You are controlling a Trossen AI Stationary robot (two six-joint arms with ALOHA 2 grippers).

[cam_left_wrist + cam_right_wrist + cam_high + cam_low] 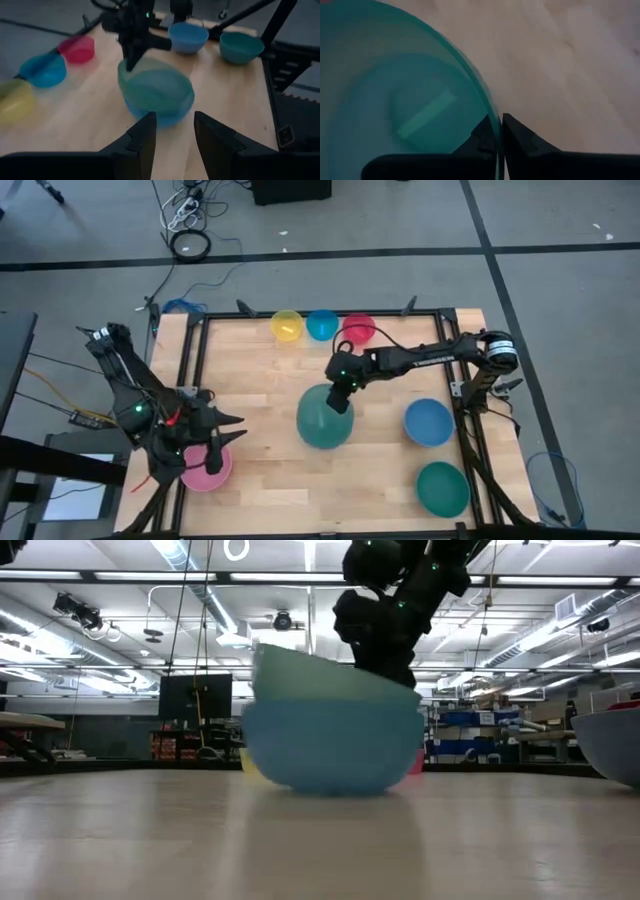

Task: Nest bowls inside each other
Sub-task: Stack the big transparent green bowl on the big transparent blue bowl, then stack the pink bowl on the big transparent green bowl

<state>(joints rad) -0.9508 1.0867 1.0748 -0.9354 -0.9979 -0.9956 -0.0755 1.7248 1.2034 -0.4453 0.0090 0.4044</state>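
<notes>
A green bowl (pixel 325 417) sits tilted inside a light blue bowl (pixel 330 750) at the table's middle. My right gripper (pixel 340 402) is shut on the green bowl's far rim. My left gripper (pixel 175 130) hangs open above the table's near left, over a pink bowl (pixel 205 468) that rests on the table. A blue bowl (pixel 428 422) and a teal bowl (pixel 442 488) rest on the right. Small yellow (pixel 286 325), blue (pixel 322 324) and magenta-red (pixel 357 330) bowls stand in a row at the far edge. My right gripper pinches the green bowl's rim (pixel 496 125), one finger inside the bowl and one outside. The fingers slant down from the table's far right. The green bowl (pixel 320 675) lies tilted in the light blue bowl, which stands on the table.
A black frame (pixel 190 370) runs along the table's left, far and right edges. Bare wood lies between the centre stack and the pink bowl, and along the near edge. Cables lie on the floor beyond the far edge.
</notes>
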